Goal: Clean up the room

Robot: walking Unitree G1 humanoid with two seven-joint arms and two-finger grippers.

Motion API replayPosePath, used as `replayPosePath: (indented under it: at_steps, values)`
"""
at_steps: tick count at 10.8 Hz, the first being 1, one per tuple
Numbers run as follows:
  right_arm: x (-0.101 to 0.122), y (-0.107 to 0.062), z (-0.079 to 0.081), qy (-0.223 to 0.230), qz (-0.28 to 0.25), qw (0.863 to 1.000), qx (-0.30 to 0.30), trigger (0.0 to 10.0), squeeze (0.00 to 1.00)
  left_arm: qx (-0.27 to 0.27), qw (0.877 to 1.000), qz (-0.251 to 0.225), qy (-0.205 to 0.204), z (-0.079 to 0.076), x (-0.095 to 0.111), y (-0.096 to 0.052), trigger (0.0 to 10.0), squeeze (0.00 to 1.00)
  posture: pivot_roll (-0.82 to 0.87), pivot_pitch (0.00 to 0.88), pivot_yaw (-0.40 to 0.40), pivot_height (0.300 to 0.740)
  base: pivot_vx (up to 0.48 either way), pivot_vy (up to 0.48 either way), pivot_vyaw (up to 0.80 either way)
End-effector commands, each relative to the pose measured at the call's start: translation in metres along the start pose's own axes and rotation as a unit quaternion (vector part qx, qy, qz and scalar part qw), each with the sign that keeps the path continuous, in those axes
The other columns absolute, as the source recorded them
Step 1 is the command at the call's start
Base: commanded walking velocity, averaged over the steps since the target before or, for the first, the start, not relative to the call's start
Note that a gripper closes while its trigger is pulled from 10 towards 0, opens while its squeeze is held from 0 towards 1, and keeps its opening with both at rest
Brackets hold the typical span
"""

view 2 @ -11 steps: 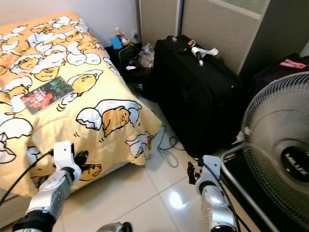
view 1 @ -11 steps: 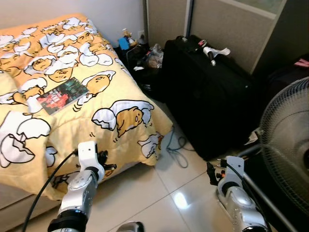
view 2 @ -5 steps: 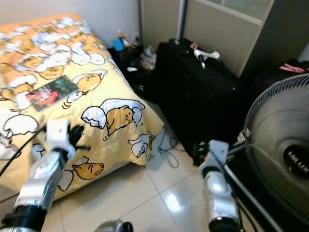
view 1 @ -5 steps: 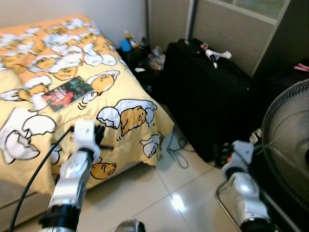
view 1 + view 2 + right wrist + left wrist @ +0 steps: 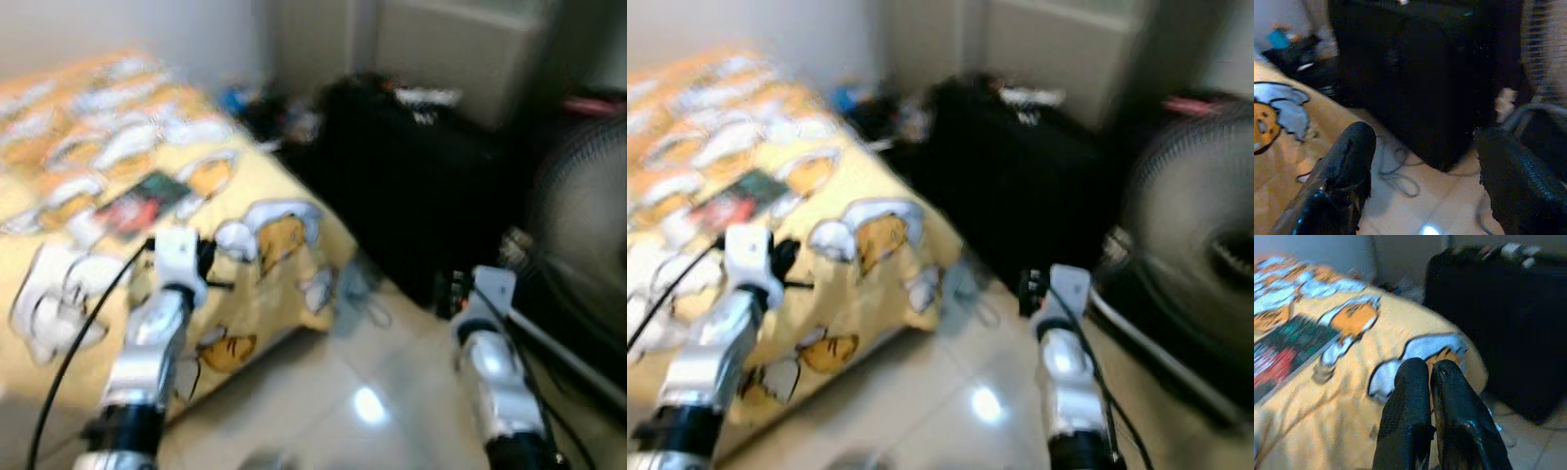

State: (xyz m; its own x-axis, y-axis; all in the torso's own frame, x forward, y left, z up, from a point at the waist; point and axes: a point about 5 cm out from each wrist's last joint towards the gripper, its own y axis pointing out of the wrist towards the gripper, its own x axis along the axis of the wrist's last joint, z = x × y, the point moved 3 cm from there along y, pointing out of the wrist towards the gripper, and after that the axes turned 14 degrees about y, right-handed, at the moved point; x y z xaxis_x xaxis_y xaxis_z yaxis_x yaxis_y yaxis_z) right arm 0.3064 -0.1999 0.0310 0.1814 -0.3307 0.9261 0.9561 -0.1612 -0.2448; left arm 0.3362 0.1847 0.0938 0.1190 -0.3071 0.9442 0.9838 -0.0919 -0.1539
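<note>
The book point(image 5: 137, 204) lies on the bed point(image 5: 284, 264), ahead of the left gripper point(image 5: 1429, 374), whose fingers are clenched and empty; the right gripper point(image 5: 1420, 152) gapes over the floor beside the suitcase point(image 5: 411, 176). The head views are blurred — a reach now may miss the book, or the right arm may snag the cable point(image 5: 1396, 171).

Home bedroom: bed point(image 5: 88, 196) with cartoon-print yellow duvet, black suitcase point(image 5: 411, 186), standing fan point(image 5: 1195, 245), tiled floor point(image 5: 323, 401).

Tiled floor point(image 5: 333, 401) lies open between bed point(image 5: 245, 255) and suitcase point(image 5: 421, 186) (cables point(image 5: 1396, 169) apparently trailing).
</note>
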Motion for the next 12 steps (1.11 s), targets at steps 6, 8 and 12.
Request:
replayPosePath:
  at_steps: [6,8,12]
  values:
    - [0.015,0.005,0.021,0.027,-0.017,0.999,0.033,10.0,0.0,0.018,1.0,0.011,0.016,0.008,0.002,-0.004,10.0,0.0,0.04,0.0,0.05,0.74,0.0,0.48,-0.07]
    - [0.017,0.006,0.023,0.017,-0.017,0.999,0.041,10.0,0.0,0.022,1.0,0.014,0.01,0.006,0.0,-0.004,10.0,0.0,0.04,0.0,0.049,0.74,0.0,0.48,0.0]
    - [0.026,0.007,0.035,-0.017,-0.019,0.996,0.085,10.0,0.0,0.031,0.999,-0.014,-0.008,0.006,0.009,-0.005,10.0,0.0,0.05,0.0,0.037,0.74,0.0,0.34,0.2]
